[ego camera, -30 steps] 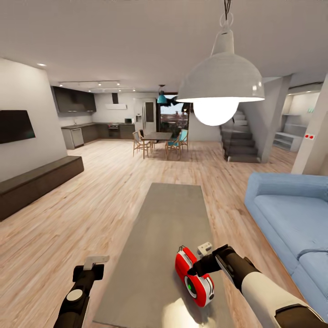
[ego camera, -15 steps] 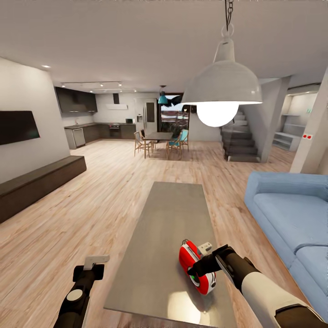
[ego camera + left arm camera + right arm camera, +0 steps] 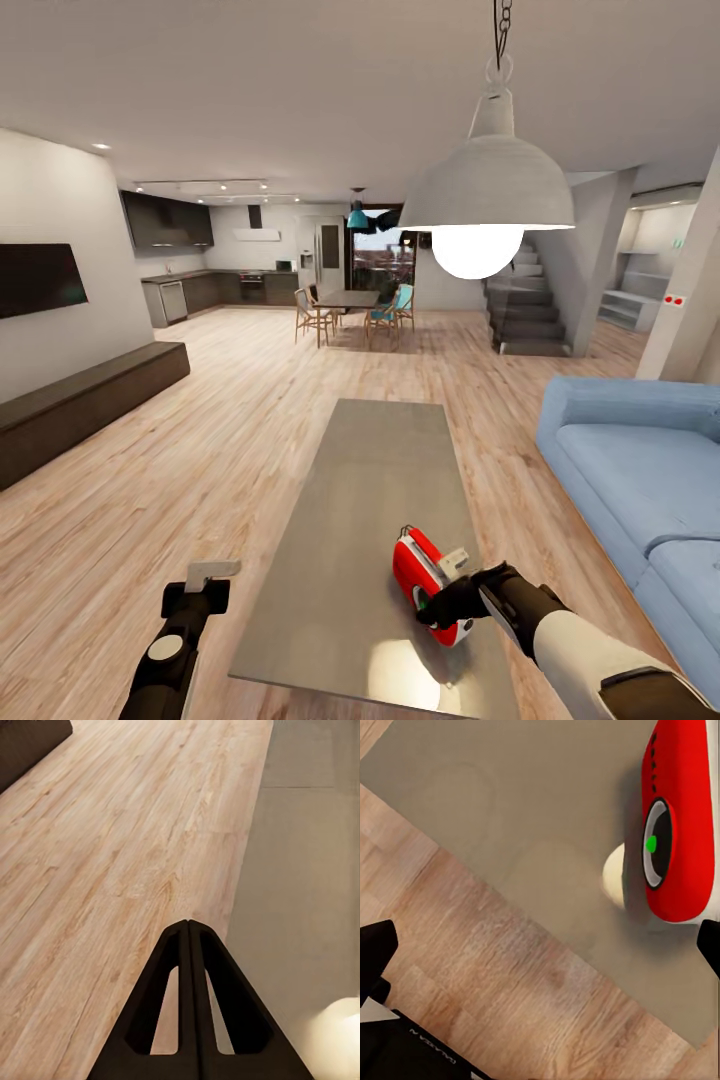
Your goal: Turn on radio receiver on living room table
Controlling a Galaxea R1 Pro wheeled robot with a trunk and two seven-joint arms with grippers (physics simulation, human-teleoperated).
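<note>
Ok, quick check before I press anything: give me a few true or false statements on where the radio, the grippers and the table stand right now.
1. The radio stands on the table. True.
2. The left gripper is open. False: its fingers are pressed together, shut, over the floor beside the table.
3. The right gripper is at the radio's dial end. True.
4. The radio's dial centre is blue. False: it is green.
5. The sofa is on the robot's left. False: it is on the right; a dark bench runs along the left wall.
</note>
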